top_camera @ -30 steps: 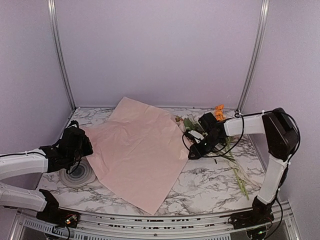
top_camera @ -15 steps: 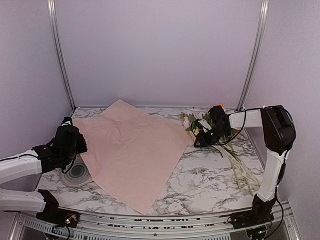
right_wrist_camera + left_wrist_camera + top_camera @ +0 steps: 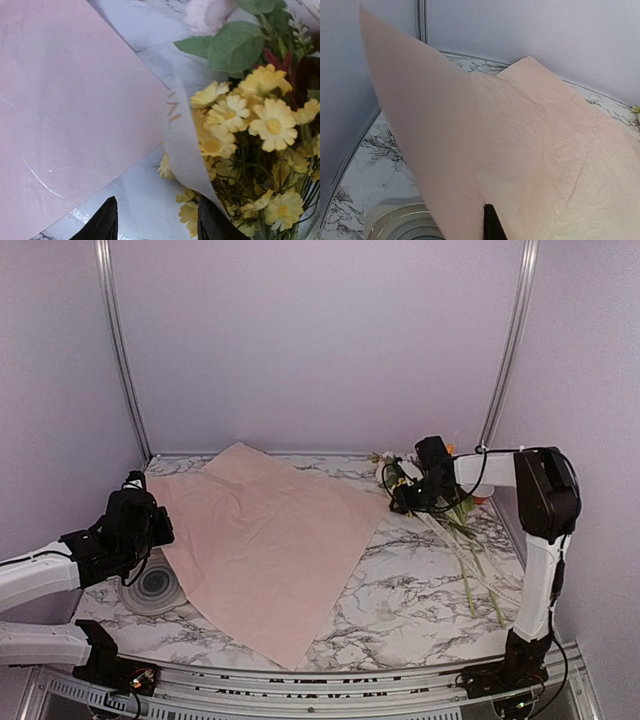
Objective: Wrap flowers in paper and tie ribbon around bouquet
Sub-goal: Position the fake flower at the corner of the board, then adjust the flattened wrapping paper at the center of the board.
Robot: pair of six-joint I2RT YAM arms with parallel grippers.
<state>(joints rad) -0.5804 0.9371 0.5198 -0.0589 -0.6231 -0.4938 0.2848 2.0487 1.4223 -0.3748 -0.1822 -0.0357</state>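
Pink paper point(image 3: 270, 550) is spread flat over the middle and left of the marble surface point(image 3: 420, 610), one corner near the back wall, one toward the near edge. Its left edge is raised off the surface and clamped in the left pincer point(image 3: 150, 520), jaws together; from the wrist the sheet is seen rising past one dark finger point(image 3: 492, 225). A grey ringed disc point(image 3: 155, 587) is partly covered by that edge.

Flowers point(image 3: 465, 560) are laid at the right rear, off the paper, blossoms toward the back wall, stems toward the near edge. The right pincer point(image 3: 156, 205) is held at the blossoms, jaws apart, bare marble seen between them. A cream ribbon point(image 3: 182, 150) is draped across the yellow blossoms, running down to the right-hand finger.
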